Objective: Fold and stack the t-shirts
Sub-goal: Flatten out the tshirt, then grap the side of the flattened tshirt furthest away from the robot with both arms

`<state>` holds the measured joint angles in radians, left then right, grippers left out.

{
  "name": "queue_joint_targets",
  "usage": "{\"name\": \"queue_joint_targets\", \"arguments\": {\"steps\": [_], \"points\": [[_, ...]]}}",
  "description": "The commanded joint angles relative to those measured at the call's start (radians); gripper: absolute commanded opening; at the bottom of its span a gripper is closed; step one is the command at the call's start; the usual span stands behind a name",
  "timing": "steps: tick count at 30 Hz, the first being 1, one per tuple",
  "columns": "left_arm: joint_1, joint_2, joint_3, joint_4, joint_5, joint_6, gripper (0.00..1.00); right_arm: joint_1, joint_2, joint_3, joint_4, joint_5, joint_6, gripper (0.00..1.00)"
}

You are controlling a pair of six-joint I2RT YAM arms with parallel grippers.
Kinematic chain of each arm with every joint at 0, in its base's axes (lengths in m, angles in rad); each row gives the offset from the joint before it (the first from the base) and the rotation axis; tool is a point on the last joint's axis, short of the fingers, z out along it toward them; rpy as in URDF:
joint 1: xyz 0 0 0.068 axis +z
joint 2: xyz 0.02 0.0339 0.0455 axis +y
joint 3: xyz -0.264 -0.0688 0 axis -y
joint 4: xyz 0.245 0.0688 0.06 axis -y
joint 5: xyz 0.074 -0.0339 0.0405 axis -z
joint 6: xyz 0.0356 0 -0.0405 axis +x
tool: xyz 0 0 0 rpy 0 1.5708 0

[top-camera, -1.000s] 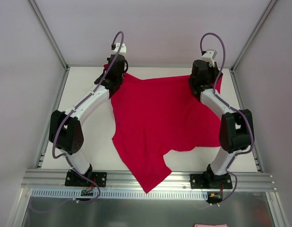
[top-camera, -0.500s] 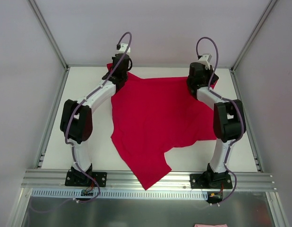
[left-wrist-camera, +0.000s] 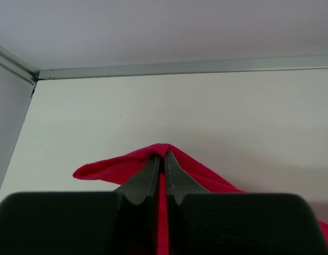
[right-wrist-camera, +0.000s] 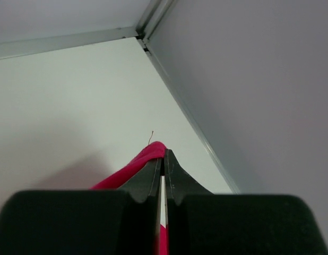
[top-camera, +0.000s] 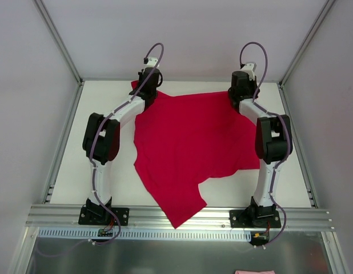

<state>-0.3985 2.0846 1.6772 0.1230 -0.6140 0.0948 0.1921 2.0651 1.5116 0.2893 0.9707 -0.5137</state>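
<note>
One crimson-red t-shirt [top-camera: 188, 148] lies spread on the white table, with a point of cloth hanging over the near edge. My left gripper [top-camera: 143, 85] is at the far left corner of the shirt and is shut on its edge; the left wrist view shows red cloth [left-wrist-camera: 127, 166] pinched between the fingertips [left-wrist-camera: 151, 170]. My right gripper [top-camera: 239, 91] is at the far right corner, shut on the shirt's edge; the right wrist view shows a red fold [right-wrist-camera: 143, 159] caught at the fingertips [right-wrist-camera: 153, 172]. Both arms are stretched far back.
The back wall rail [left-wrist-camera: 185, 68] runs just beyond the left gripper. The right side wall [right-wrist-camera: 233, 106] and its rail stand close to the right gripper. A metal rail [top-camera: 176, 216] borders the table's near edge. A pink scrap [top-camera: 255, 272] shows at the bottom edge.
Both arms have come down lower, carrying the shirt's far corners toward the table. The far edge of the shirt looks much the same and the cloth lies about as flat as before.
</note>
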Motion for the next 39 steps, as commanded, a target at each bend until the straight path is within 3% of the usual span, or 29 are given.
{"name": "queue_joint_targets", "arguments": {"steps": [1,11,22,31,35,39], "points": [[0.027,0.008,0.038,0.067,-0.046,-0.029,0.0,-0.029,0.024,0.11,-0.064,-0.141,0.101,0.01],[0.063,0.046,0.041,0.089,0.0,-0.13,0.0,-0.102,0.148,0.324,-0.222,-0.389,0.165,0.01],[0.063,0.031,0.03,0.069,0.025,-0.15,0.0,-0.134,0.178,0.409,-0.338,-0.579,0.182,0.01],[0.012,-0.076,0.022,-0.107,0.049,-0.199,0.0,-0.126,0.099,0.413,-0.505,-0.7,0.202,0.01],[-0.034,-0.132,0.007,-0.213,0.057,-0.236,0.0,-0.122,0.089,0.507,-0.711,-0.759,0.214,0.01],[-0.089,-0.199,-0.01,-0.362,0.057,-0.297,0.0,-0.112,0.043,0.51,-0.812,-0.741,0.231,0.01]]}}
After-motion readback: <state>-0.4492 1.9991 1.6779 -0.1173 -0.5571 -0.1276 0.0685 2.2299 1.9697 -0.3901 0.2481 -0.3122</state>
